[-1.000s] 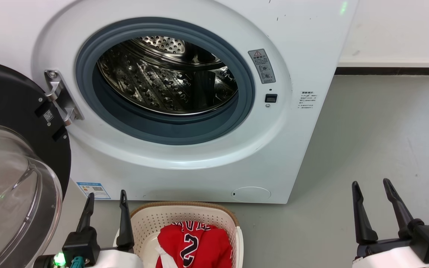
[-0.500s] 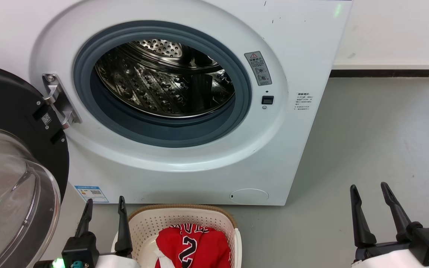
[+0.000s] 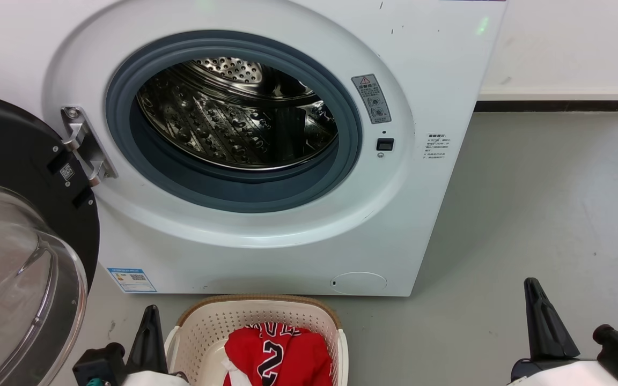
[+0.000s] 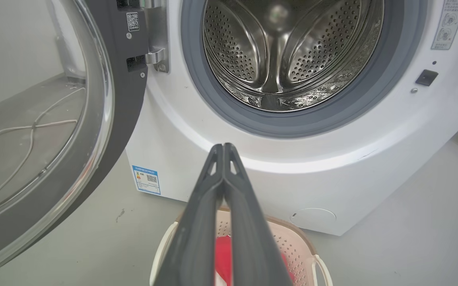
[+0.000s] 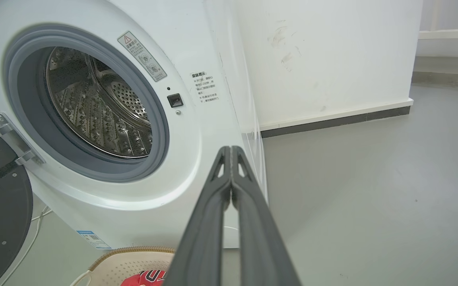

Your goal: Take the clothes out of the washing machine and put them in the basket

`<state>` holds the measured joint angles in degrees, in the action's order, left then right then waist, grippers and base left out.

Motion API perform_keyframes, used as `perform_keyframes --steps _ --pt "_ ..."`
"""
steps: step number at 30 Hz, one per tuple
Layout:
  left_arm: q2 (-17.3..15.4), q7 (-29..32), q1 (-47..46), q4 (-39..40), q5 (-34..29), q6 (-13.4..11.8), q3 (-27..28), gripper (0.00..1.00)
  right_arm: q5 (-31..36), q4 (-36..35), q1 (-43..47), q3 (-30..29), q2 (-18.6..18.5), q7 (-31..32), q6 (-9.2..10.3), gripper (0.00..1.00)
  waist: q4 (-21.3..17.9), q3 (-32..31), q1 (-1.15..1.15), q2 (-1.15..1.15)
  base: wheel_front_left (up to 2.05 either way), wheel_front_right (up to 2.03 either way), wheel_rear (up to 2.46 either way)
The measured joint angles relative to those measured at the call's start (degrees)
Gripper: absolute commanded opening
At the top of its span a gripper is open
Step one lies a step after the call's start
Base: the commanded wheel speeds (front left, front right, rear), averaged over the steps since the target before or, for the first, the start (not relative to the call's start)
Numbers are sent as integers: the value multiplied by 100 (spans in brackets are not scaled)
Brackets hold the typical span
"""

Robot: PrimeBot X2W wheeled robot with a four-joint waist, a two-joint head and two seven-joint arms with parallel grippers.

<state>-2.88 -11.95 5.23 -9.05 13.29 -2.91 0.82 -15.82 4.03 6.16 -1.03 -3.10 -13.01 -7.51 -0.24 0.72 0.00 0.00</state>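
The red jersey with a dark number 2 lies in the cream basket on the floor before the white washing machine. Its steel drum holds nothing that I can see. The black-rimmed glass door stands swung open at the left. My left gripper is low beside the basket's left side, shut with its tips together. My right gripper hangs over bare floor at the lower right, shut too. A strip of the jersey shows between the left fingers, below them.
Grey floor stretches to the right of the machine, up to a white wall with a dark skirting. The open door takes up the left side. Cables lie on the floor behind the glass.
Both grippers have closed from open to shut and sunk lower in the head view. The jersey and basket lie as before.
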Motion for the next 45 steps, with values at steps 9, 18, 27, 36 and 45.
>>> perform_keyframes --steps 9,18,27,36,45 --pt "0 268 -126 -51 1193 157 81 0 -1217 153 -155 8 -52 222 0 0 2 -5 0 0 0 0 0" --pt "0 463 -243 -111 2060 269 135 0 -2109 250 -282 3 -82 400 0 0 4 -9 0 0 0 0 0" --pt "0 637 -355 -164 2848 375 188 0 -2893 352 -397 -13 -109 558 1 0 5 -13 0 0 0 0 0" --pt "1 825 -466 -212 3565 464 245 0 -3610 438 -501 -34 -121 710 1 0 7 -17 0 0 0 0 0" --pt "1 979 -574 -250 4217 545 301 0 -4259 525 -606 -64 -133 861 1 0 9 -21 0 0 0 0 0"
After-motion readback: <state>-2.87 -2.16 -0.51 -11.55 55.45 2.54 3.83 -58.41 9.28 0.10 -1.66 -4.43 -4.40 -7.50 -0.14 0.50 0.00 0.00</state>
